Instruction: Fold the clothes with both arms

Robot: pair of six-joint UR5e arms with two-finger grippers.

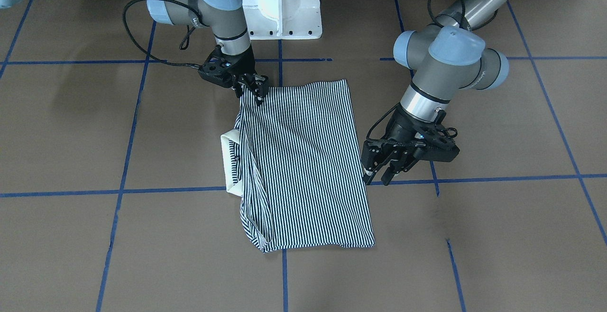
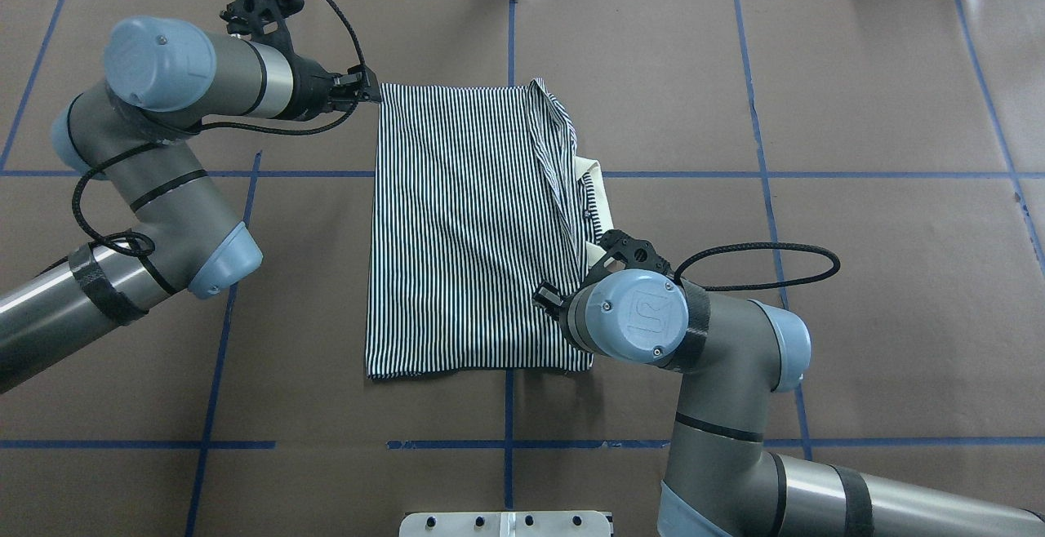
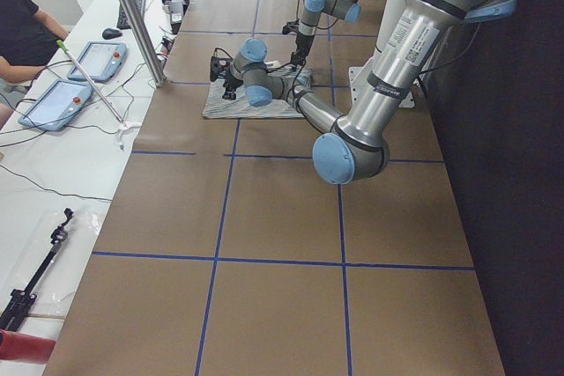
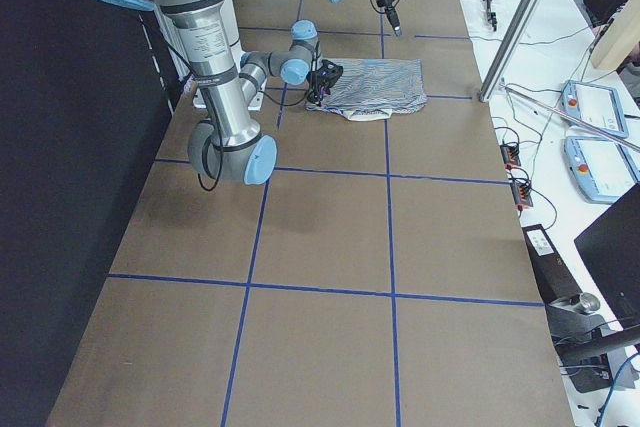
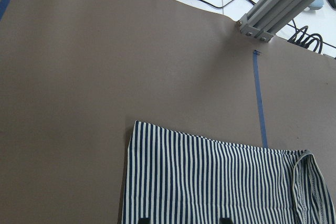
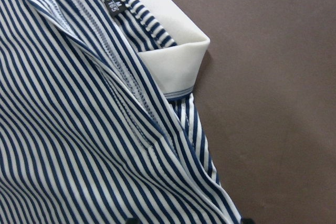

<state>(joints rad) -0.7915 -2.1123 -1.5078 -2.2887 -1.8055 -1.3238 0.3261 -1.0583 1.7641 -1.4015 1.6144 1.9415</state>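
The clothes are one striped polo shirt (image 1: 303,160) (image 2: 457,227), lying folded into a rectangle on the brown table. Its cream collar (image 1: 230,165) (image 2: 600,194) (image 6: 173,61) pokes out on the robot's right side. My left gripper (image 1: 377,177) (image 2: 371,95) hovers open over the shirt's far left corner (image 5: 134,129), holding nothing. My right gripper (image 1: 253,93) is low over the near right corner. In the right wrist view its tips stand apart over the striped cloth (image 6: 79,145), so it is open. In the overhead view its wrist hides the fingers.
Blue tape lines (image 2: 506,174) cross the brown table. The white pedestal base (image 1: 282,4) stands at the robot's edge. Beyond the far edge are an aluminium post (image 3: 132,15), cables, control tablets (image 3: 92,59) and a seated person (image 3: 26,33).
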